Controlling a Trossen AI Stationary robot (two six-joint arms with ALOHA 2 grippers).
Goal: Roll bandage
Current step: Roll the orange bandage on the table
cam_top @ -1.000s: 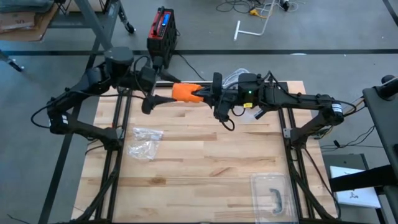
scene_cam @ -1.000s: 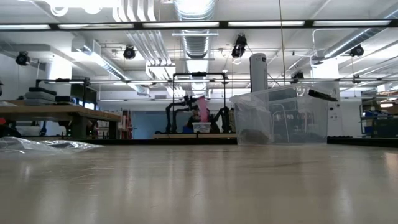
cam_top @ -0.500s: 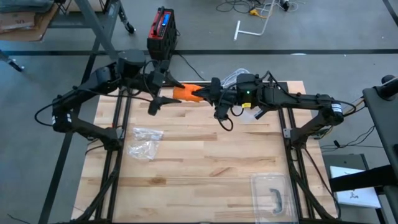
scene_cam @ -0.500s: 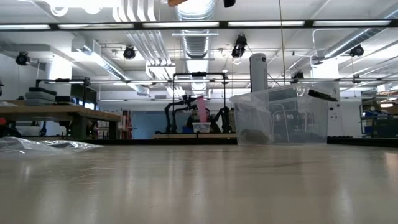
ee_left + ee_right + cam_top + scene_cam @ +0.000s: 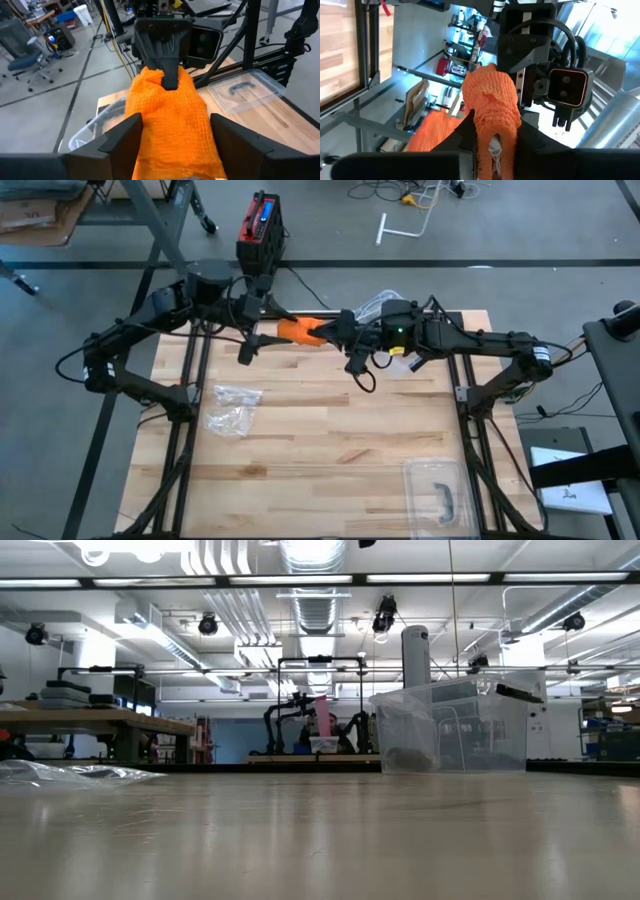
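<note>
While both arms are meeting above the bench's (image 5: 330,430) far edge, the right tool (image 5: 325,331) is pinching the orange bandage (image 5: 296,331) tight; the left tool (image 5: 262,335) is straddling it, fingers spread. Plastic bag (image 5: 232,407) and clear lidded box (image 5: 440,493) are lying well apart.

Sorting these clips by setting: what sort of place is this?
Probably a robotics lab or workshop: exposed silver ceiling ducts, a wooden workbench in the background, and a concrete floor strewn with cables.
</note>
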